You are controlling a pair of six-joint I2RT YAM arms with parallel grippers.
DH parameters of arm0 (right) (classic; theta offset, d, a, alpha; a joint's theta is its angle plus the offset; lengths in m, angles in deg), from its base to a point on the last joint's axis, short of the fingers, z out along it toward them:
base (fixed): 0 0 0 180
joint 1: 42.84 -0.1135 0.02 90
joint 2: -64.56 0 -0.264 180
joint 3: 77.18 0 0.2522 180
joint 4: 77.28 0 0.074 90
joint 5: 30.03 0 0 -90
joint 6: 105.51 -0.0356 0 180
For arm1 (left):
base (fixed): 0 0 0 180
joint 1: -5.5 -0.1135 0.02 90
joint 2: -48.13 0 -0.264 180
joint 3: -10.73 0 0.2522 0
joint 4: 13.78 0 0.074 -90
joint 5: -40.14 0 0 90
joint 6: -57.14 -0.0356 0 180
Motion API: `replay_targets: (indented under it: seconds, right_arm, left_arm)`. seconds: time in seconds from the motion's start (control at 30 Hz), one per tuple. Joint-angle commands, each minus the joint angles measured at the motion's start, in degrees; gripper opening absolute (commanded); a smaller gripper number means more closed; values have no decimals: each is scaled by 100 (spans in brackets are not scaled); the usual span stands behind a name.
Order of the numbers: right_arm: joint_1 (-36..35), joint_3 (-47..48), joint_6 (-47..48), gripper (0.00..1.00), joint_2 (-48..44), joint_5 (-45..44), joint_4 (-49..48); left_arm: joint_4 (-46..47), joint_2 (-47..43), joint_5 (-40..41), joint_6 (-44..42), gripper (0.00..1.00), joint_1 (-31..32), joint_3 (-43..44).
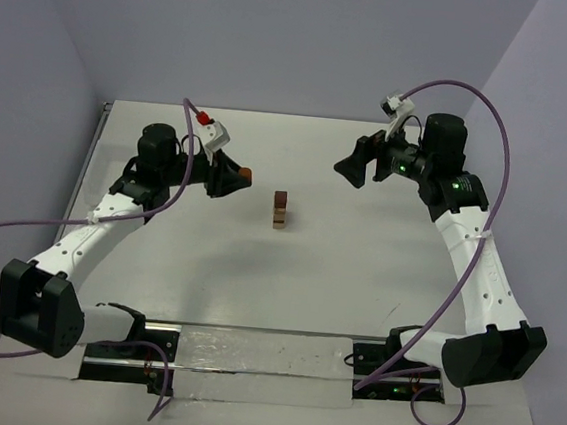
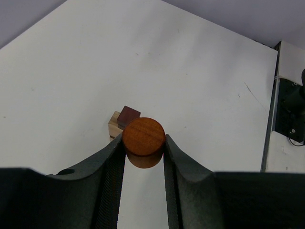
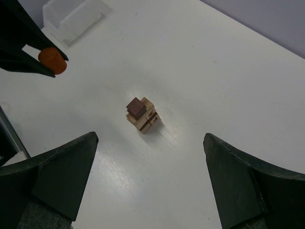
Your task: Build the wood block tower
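One short tower (image 1: 280, 210) stands mid-table (image 1: 338, 268): pale tan blocks with a dark reddish-brown cube on top. Left gripper (image 1: 241, 175), a little to the left of the tower, is clamped on a round reddish-brown block (image 2: 143, 138). Right gripper (image 1: 353, 169), farther back on the right, has its jaws spread wide and holds nothing.

Left arm (image 1: 91, 232) and right arm (image 1: 476, 266) had white shells, black joints, black bases. Left gripper (image 1: 241, 175) and right gripper (image 1: 360, 165) were matte black. Purple cables (image 1: 502, 133) looped off both; green lights (image 1: 454, 186) showed on right.
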Motion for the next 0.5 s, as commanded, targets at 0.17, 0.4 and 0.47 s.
replay_targets:
  seconds: [0.17,0.4,0.47]
  right_arm:
    - [292,47,-215,100,157,-203,-481]
    - [321,304,-265,100,453,-171,-278]
    - [339,349,-285,100,510,-144,-294]
  left_arm:
    - [1188,466,424,84,0,404,-32]
    - [553,999,1245,485,0,534,419]
    - [574,1028,1420,675,0,647,470]
